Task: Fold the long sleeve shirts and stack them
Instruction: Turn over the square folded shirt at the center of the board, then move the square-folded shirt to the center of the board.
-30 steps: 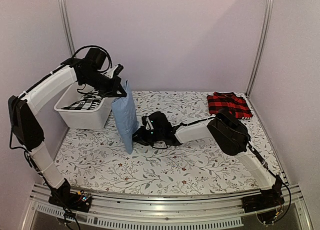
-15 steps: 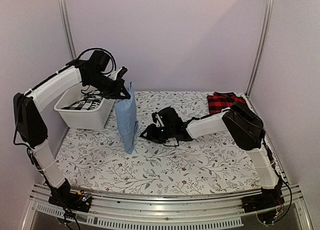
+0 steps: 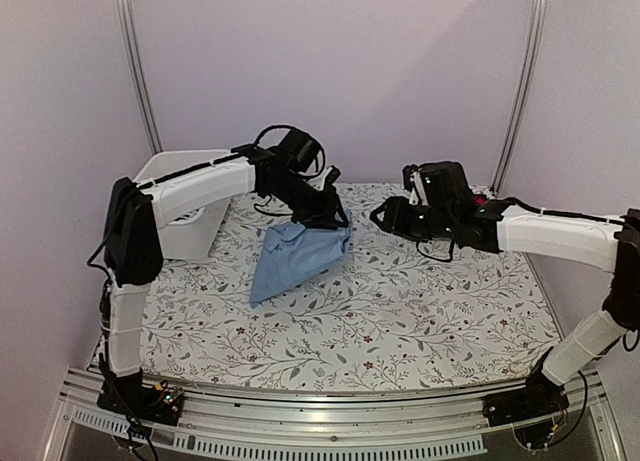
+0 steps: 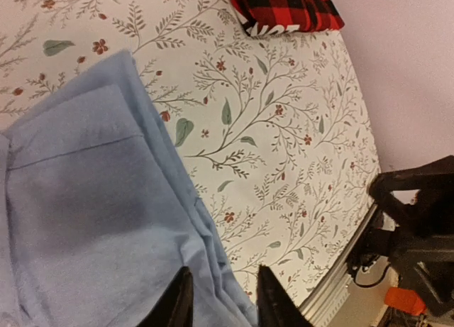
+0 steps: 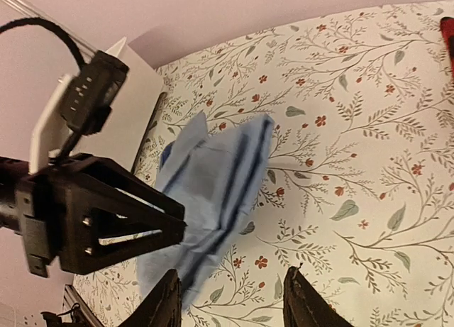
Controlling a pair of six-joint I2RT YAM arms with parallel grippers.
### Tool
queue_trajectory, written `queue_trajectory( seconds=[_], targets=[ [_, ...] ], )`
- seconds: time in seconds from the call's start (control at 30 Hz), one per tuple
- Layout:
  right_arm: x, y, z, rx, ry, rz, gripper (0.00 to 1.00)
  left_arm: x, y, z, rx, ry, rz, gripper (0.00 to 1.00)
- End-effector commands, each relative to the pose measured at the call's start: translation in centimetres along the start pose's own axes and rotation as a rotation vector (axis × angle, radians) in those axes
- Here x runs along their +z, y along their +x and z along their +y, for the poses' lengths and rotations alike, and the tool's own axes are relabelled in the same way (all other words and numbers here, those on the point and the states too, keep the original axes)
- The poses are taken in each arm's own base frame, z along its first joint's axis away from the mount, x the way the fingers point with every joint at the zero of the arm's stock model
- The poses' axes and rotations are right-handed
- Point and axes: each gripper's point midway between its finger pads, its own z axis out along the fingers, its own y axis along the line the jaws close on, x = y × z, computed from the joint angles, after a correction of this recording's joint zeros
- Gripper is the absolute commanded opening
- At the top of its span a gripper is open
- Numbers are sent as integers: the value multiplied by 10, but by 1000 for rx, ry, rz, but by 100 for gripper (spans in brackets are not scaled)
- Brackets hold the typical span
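Floral-printed cloth covers the surface [image 3: 400, 311], with a white bin [image 3: 195, 243] at its far left. Left of centre the light blue shirt [image 3: 300, 256] lies rumpled, its far corner up at the left gripper [image 4: 221, 298], whose fingers stand slightly apart with blue cloth between them; whether they pinch it is unclear. At the far right lies the plaid shirt [image 4: 284, 4]. The right gripper [image 5: 234, 291] hovers open and empty.

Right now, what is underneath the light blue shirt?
The light blue shirt rests at its lower end on the floral tablecloth, which shows all around it. Nothing else peeks out at its edges; the patch directly beneath is covered and cannot be seen.
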Motion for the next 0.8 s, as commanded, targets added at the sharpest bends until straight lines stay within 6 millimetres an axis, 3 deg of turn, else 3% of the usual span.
queue_trajectory(
  seconds=[0.0, 0.1, 0.23, 0.33, 0.4, 0.53, 0.63, 0.77],
  targets=[
    [-48, 14, -51, -13, 167, -22, 51, 57, -8, -52, 27, 67, -22, 51],
    [-58, 20, -51, -4, 144, -8, 55, 53, -17, -62, 56, 57, -49, 70],
    [-39, 34, -50, -7, 123, 61, 57, 17, -31, -46, 40, 36, -121, 74],
    [-20, 46, -44, -7, 91, 125, 57, -17, -30, -15, 3, -10, -166, 74],
    [-5, 54, -47, -11, 102, 156, 57, -28, -14, 24, -47, -55, -153, 73],
    [23, 65, -51, -25, 111, 210, 57, -58, 10, 82, -108, -113, -163, 72],
    [44, 73, -58, -30, 134, 244, 57, -71, 31, 121, -159, -147, -154, 72],
    [65, 77, -68, -37, 176, 261, 56, -76, 51, 156, -189, -171, -135, 71]
  ],
)
